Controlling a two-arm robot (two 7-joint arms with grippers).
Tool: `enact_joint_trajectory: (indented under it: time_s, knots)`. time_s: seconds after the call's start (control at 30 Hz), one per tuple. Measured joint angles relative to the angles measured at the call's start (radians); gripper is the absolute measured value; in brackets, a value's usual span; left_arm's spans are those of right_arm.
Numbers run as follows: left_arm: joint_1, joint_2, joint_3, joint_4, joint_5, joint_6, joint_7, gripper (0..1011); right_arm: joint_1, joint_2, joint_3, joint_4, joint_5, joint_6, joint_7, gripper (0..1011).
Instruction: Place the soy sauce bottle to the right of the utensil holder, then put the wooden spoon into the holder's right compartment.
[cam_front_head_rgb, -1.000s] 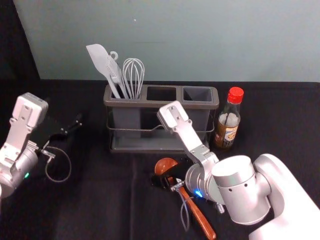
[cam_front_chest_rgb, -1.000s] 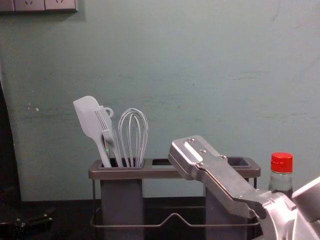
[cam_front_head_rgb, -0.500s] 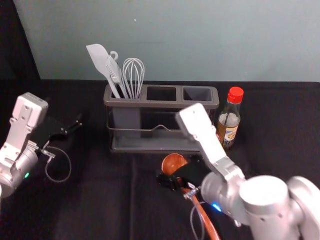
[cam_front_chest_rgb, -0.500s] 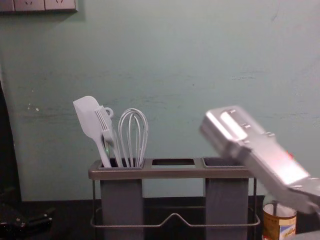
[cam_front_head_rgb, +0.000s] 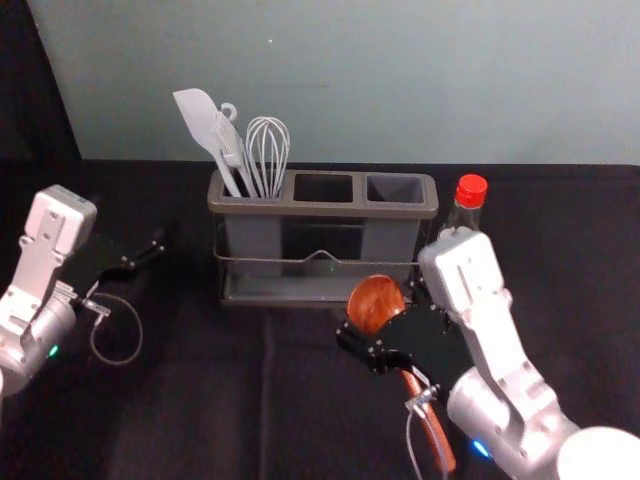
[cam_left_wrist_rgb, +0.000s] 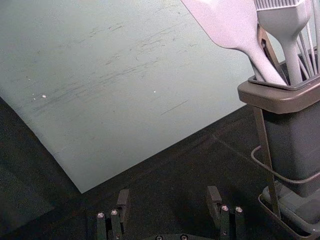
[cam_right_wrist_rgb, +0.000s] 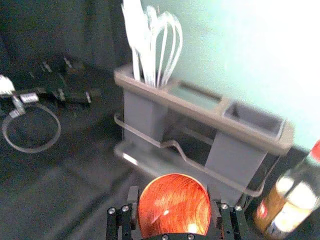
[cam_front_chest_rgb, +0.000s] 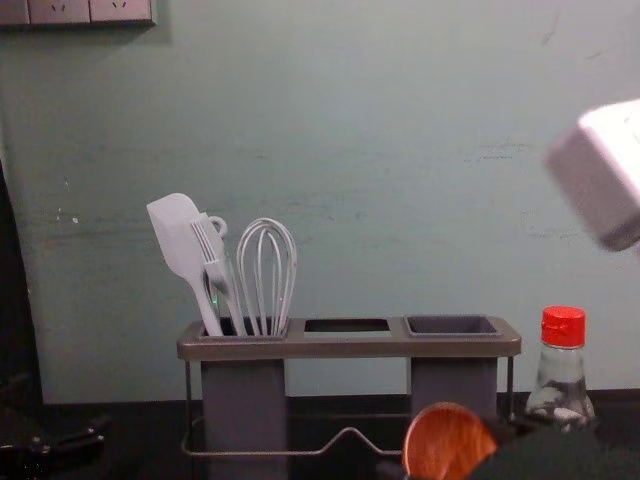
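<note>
Bottle (cam_front_head_rgb: 471, 192) stands right of the holder (cam_front_head_rgb: 322, 209), so only the spoon (cam_front_head_rgb: 375, 303) remains, gripped by the right claw (cam_right_wrist_rgb: 173, 199) in front. Left claw (cam_left_wrist_rgb: 169, 200) gapes idle, far left.

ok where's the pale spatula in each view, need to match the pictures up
Head view: the spatula is upper left, leaning from the left compartment of the utensil holder.
Chest view: left of centre, leftmost of the utensils.
Left wrist view: close up, beside the brush, blade cut by the picture's edge.
Right wrist view: at the holder's end away from the soy sauce bottle.
Shared landmark: the utensil holder.
</note>
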Motion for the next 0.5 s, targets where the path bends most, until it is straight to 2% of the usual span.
enact_joint_trajectory:
  time_s: [0.13,0.17,0.2,0.23,0.33,0.43,0.5]
  knots:
    - [0.0,0.0,0.0,0.0,0.0,0.0,0.0,1000,-0.032,0.021,0.014,-0.009,0.016,-0.139,0.002,836]
    - [0.0,0.0,0.0,0.0,0.0,0.0,0.0,1000,-0.047,0.031,0.022,-0.014,0.028,-0.203,0.003,837]
    - [0.0,0.0,0.0,0.0,0.0,0.0,0.0,1000,-0.054,0.036,0.025,-0.016,0.035,-0.233,0.003,837]
    - [0.0,0.0,0.0,0.0,0.0,0.0,0.0,1000,-0.067,0.045,0.032,-0.021,0.048,-0.286,0.003,836]
    - [0.0,0.0,0.0,0.0,0.0,0.0,0.0,1000,-0.083,0.057,0.041,-0.025,0.067,-0.366,0.003,836]
    - [0.0,0.0,0.0,0.0,0.0,0.0,0.0,1000,-0.106,0.069,0.052,-0.026,0.085,-0.492,-0.009,836]
    - [0.0,0.0,0.0,0.0,0.0,0.0,0.0,1000,-0.114,0.071,0.055,-0.026,0.085,-0.538,-0.018,836]
